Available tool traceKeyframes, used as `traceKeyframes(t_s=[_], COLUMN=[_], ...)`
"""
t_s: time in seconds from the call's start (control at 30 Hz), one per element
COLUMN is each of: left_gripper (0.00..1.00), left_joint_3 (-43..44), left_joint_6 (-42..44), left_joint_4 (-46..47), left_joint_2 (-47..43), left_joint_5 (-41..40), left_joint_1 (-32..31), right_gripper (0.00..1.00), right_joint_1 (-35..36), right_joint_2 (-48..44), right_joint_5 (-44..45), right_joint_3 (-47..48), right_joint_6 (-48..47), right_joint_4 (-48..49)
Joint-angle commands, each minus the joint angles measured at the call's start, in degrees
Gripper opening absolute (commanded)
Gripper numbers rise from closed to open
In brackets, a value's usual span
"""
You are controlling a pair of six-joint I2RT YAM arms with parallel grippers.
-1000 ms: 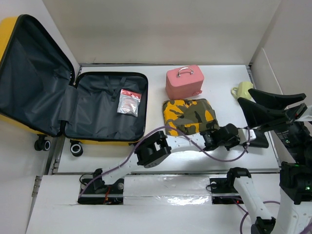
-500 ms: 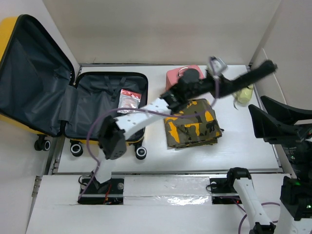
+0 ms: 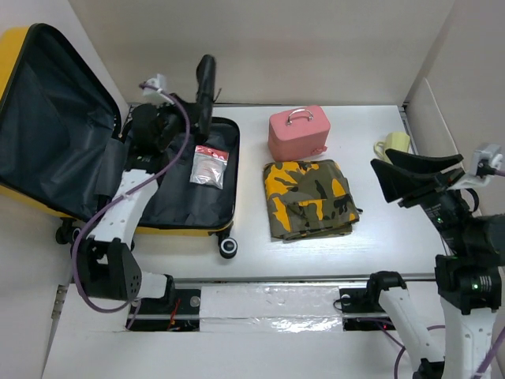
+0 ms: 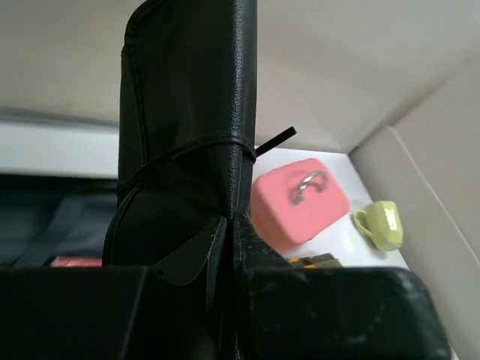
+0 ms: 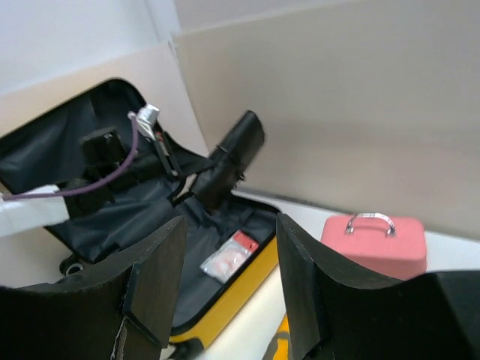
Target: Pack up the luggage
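The yellow luggage [image 3: 182, 230] lies open at the left, its dark grey lined lid leaning back against the wall. A clear packet with a red header [image 3: 209, 166] lies in its base. My left gripper [image 3: 200, 118] is shut on a black rolled leather pouch [image 3: 206, 83] and holds it upright above the far edge of the base. The pouch fills the left wrist view [image 4: 187, 150] between my closed fingers [image 4: 262, 255]. My right gripper [image 3: 418, 178] is open and empty, raised at the right. In its wrist view [image 5: 225, 277] the luggage [image 5: 232, 300] and pouch [image 5: 229, 157] show.
A folded orange camouflage garment [image 3: 308, 197] lies mid-table. A small pink case with a metal handle [image 3: 297, 132] stands behind it. A pale green mug [image 3: 392, 146] sits at the far right by the side wall. Cardboard walls enclose the table.
My left arm swung from the table's right side, over the pink case, to above the open luggage, carrying the black pouch. My right gripper shifted slightly and stays open.
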Motion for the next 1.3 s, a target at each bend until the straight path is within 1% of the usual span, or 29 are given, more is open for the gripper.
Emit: traceKeyframes(t_s=[0.0, 0.03, 0.1, 0.17, 0.2, 0.23, 0.27, 0.3, 0.33, 0.4, 0.57, 0.6, 0.63, 0.67, 0.7, 0.73, 0.77, 0.8, 0.87, 0.97, 1.0, 1.03, 1.07, 1.1, 1.13, 1.17, 1.2, 1.23, 1.27], left_gripper=[0.0, 0.0, 0.0, 0.0, 0.0, 0.0, 0.0, 0.0, 0.0, 0.0, 0.0, 0.04, 0.16, 0.34, 0.41, 0.46, 0.56, 0.59, 0.6, 0.59, 0.58, 0.57, 0.53, 0.5, 0.46, 0.32, 0.24, 0.18, 0.1], left_joint_3=[-3.4, -4.28, -5.87, -4.48, -3.34, -2.37, -0.7, 0.01, 0.54, -0.59, -1.92, -2.44, -2.45, -2.36, -1.4, -1.04, -0.78, -0.34, 0.62, 0.46, -0.07, -0.51, -1.82, -2.87, -4.02, -5.51, -8.48, -9.81, -11.31], left_joint_6=[-6.23, -5.98, -2.83, 0.08, 1.75, 4.63, 5.45, 6.41, 9.03, 10.02, 11.43, 11.69, 11.87, 11.96, 11.26, 10.99, 10.99, 11.25, 11.08, 10.82, 10.64, 10.2, 10.03, 9.68, 9.15, 7.49, 6.6, 5.64, 3.8], left_joint_4=[-1.89, -3.67, -7.97, -16.83, -20.17, -27.34, -30.37, -32.66, -35.99, -36.38, -35.5, -35.15, -35.15, -35.5, -36.11, -36.46, -36.38, -36.12, -35.94, -34.36, -33.92, -32.61, -31.9, -31.11, -29.19, -28.04, -26.9, -25.49, -24.61], left_joint_2=[-6.64, -8.65, -10.68, -12.18, -12.1, -11.66, -11.31, -10.96, -10.26, -10.25, -6.83, -5.08, -4.11, -3.14, -2.26, -1.47, -1.29, -1.2, -1.64, -4.35, -5.58, -8.46, -10.15, -12.25, -16.97, -19.28, -21.91, -26.99, -29.47], left_joint_5=[6.75, 6.85, 3.97, -0.07, -7.14, -11.3, -15.35, -22.35, -25.81, -33.27, -40.68, -42.61, -42.89, -42.98, -43.42, -43.42, -43.16, -41.59, -41.31, -37.64, -33.45, -30.53, -24.24, -21.13, -17.97, -13.93, -7.19, -4.69, -2.84], left_joint_1=[4.77, 8.18, 10.41, 11.82, 11.82, 11.82, 11.82, 11.82, 11.82, 10.25, 7.35, 6.3, 6.29, 5.42, 4.88, 3.75, 3.22, 3.21, 1.72, 1.1, 1.1, 1.1, 1.1, 0.49, 0.49, 0.49, 0.49, 0.49, 0.49], right_gripper=[0.57, 0.57, 0.57, 0.57, 0.58, 0.58, 0.58, 0.58, 0.58, 0.58, 0.6, 0.64, 0.67, 0.69, 0.72, 0.72, 0.72, 0.71, 0.69, 0.57, 0.44, 0.36, 0.28, 0.26, 0.23, 0.19, 0.13, 0.12, 0.12], right_joint_1=[2.48, 3.01, 4.06, 4.95, 5.73, 6.44, 6.44, 7.14, 7.84, 8.55, 9.61, 9.61, 9.61, 9.61, 9.61, 9.61, 9.61, 9.61, 9.61, 9.61, 9.61, 9.61, 9.61, 9.61, 9.61, 8.91, 7.95, 6.46, 4.53], right_joint_2=[0.61, 0.61, 0.7, 0.87, 0.87, 0.79, 0.78, 0.61, 0.43, -0.01, 0.17, 0.26, 0.26, 0.34, 0.61, 1.04, 1.4, 1.92, 3.5, 5.96, 6.67, 7.37, 9.03, 10.0, 11.06, 12.29, 15.17, 16.68, 18.35], right_joint_5=[0.46, 0.64, 2.47, 4.49, 6.59, 7.74, 8.71, 9.85, 10.3, 10.74, 11.79, 12.84, 13.29, 13.55, 13.82, 13.99, 14.08, 14.61, 15.57, 19.35, 22.14, 24.35, 26.37, 29.17, 33.99, 36.56, 38.93, 41.57, 41.68], right_joint_3=[-2.23, -3.63, -4.35, -4.79, -5.05, -5.23, -5.84, -6.28, -6.72, -7.86, -8.48, -8.92, -9.27, -9.62, -9.97, -10.58, -10.85, -11.03, -11.47, -11.64, -11.56, -11.47, -11.3, -11.03, -10.86, -10.77, -10.59, -9.98, -9.8], right_joint_6=[0.06, -0.21, -2.21, -3.72, -4.59, -5.56, -6.0, -6.62, -6.88, -7.06, -8.73, -9.08, -9.17, -9.26, -9.17, -9.17, -9.0, -8.91, -8.56, -8.38, -8.56, -8.64, -8.82, -9.17, -10.22, -10.58, -10.84, -10.84, -10.67], right_joint_4=[3.74, 4.18, 3.31, 1.03, 0.32, -0.55, -0.91, -1.0, -0.91, -0.56, -1.44, -1.7, -1.7, -1.62, -1.53, -1.27, -1.18, -1.0, -0.65, -0.65, -0.56, -0.82, -0.83, -0.91, -1.35, -1.61, -1.79, -2.4, -2.15])
